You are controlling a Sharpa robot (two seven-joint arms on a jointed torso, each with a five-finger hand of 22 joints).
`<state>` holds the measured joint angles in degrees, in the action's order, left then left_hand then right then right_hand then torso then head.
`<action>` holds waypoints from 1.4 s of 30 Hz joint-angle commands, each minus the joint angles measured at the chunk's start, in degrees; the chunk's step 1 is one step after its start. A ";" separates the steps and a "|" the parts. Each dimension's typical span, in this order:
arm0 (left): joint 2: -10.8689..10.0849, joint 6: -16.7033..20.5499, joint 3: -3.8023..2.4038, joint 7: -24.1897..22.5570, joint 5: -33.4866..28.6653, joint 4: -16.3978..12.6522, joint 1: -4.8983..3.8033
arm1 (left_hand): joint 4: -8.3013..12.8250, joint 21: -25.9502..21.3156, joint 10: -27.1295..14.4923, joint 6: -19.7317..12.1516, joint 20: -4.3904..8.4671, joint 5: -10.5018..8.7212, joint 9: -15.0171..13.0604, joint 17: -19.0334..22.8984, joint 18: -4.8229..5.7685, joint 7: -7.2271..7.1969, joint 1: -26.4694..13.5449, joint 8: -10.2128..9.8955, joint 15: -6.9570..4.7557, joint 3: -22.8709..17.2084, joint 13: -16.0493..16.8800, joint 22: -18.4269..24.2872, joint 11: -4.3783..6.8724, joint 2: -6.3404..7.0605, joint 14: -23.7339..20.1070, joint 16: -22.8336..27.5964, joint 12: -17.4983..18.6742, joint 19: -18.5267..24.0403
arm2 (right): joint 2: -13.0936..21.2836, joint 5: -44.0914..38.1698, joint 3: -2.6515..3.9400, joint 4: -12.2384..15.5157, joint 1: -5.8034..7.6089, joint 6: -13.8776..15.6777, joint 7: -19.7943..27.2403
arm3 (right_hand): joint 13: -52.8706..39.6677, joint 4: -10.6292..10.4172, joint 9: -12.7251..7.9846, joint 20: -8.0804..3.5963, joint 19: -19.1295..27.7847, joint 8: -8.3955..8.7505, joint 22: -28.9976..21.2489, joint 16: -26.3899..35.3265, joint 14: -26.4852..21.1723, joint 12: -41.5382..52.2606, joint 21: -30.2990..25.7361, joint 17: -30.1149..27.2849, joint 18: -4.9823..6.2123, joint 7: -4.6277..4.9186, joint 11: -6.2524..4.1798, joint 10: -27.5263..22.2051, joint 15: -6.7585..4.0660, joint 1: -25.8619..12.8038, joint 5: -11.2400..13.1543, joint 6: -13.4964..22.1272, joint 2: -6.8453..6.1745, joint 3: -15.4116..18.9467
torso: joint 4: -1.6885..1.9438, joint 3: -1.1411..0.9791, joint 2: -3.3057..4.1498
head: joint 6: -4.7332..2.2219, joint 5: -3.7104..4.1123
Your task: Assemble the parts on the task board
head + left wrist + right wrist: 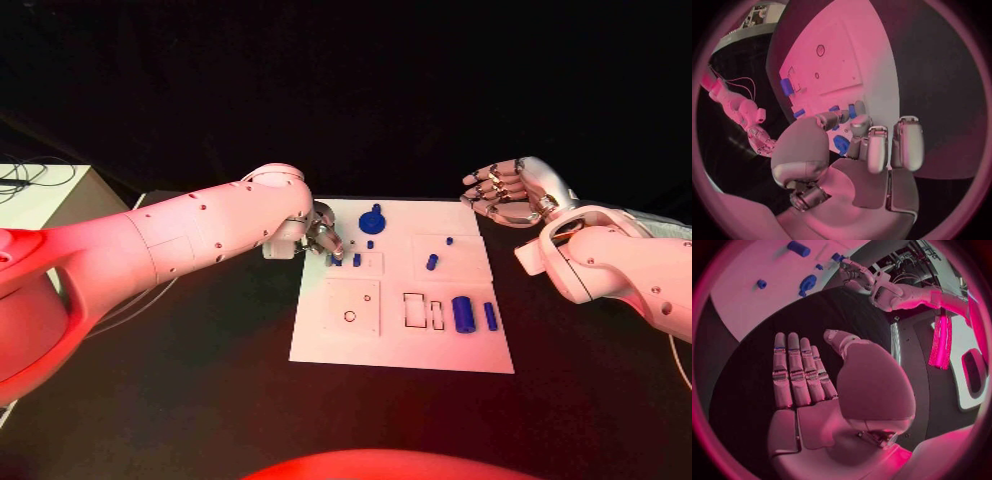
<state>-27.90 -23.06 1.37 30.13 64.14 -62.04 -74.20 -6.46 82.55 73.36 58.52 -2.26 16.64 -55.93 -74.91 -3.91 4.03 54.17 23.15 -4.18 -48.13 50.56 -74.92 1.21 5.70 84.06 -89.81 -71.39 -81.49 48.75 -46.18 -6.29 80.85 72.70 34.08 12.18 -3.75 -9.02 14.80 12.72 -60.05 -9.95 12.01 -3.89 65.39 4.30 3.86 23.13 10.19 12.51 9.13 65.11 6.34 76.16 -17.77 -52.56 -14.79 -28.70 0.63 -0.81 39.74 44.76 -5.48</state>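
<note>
Head view: the white rectangular task board (329,340) lies in the middle of the black table (173,400), with small blue parts spread over its upper and right areas. A round blue knob-shaped part (372,219) sits near the board's top edge, a short blue peg (431,262) lies right of centre, and a thick blue cylinder (463,313) lies beside a thin blue bar (490,316) toward the lower right. The left hand (317,238) reaches in from the left of the frame to the board's upper left edge, its fingers bent down over a small blue piece (338,260) there. In the left wrist view, a blue piece (842,144) sits between that hand's curled fingers (879,150) and thumb, seemingly pinched. The right hand (508,193) hangs at the upper right of the frame, off the board's top right corner, holding nothing; the right wrist view shows its fingers (795,370) straight and side by side, the thumb set apart.
</note>
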 commanded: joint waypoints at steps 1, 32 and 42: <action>0.22 -0.43 0.04 0.01 0.31 -0.04 0.16 | 8.74 0.30 0.87 2.08 0.12 0.17 -0.10 -15.09 0.90 -1.83 0.14 0.20 -0.22 -8.43 0.05 -4.94 0.49 -0.66 5.94 -0.19 0.07 -0.32 | 0.01 -0.13 0.01 0.09 -0.03 -0.69 0.47 | 0.08 0.09 -0.09 0.02 0.23 0.24 -0.04 0.05 -0.39 -0.12 -0.15 -0.05 0.32 0.35 0.03 -0.50 0.12 0.21 -0.21 -0.11 0.20 0.11 | -0.01 -0.02 0.04 | 0.05 0.07; 1.03 -2.44 0.25 0.25 0.41 0.37 0.70 | 8.33 0.75 2.91 3.64 0.28 0.62 -0.14 -15.09 1.10 -2.37 -1.50 0.42 -0.47 -6.96 3.24 -5.59 0.88 -0.76 5.94 -0.19 -1.20 -0.91 | 0.19 -0.10 0.01 0.38 -0.02 -0.66 0.44 | 0.08 0.09 -0.09 0.02 0.23 0.24 -0.04 0.05 -0.39 -0.12 -0.15 -0.05 0.32 0.35 0.03 -0.50 0.12 0.21 -0.21 -0.11 0.20 0.11 | 0.00 -0.02 0.04 | 0.38 0.28; 1.12 -2.54 0.29 0.23 0.64 0.34 0.83 | 7.92 0.97 3.81 4.67 0.46 0.44 0.08 -15.09 1.21 -2.75 -2.24 0.50 -0.70 -5.68 4.30 -5.91 1.18 -1.09 5.94 -0.19 -1.46 -1.24 | 0.24 -0.10 0.01 0.43 -0.02 -0.65 0.47 | 0.08 0.09 -0.09 0.02 0.23 0.24 -0.04 0.05 -0.39 -0.12 -0.15 -0.05 0.32 0.35 0.03 -0.50 0.12 0.21 -0.21 -0.11 0.20 0.11 | 0.01 -0.01 -0.02 | 0.50 0.39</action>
<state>-27.13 -23.41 1.33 30.49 65.03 -61.43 -74.03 -5.43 83.27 75.29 60.19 -1.75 17.23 -56.02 -74.91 -3.34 4.02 52.31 23.37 -4.50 -47.12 54.79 -74.91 0.92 4.74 84.16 -89.81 -72.72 -82.42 48.98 -46.14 -6.31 81.16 72.70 34.05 12.18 -3.75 -9.03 14.80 12.72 -60.05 -9.95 12.02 -3.89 65.40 4.30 3.86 23.15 10.19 12.45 9.13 65.11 6.34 76.16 -17.76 -52.61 -14.79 -28.70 0.62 -0.81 39.75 45.25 -5.13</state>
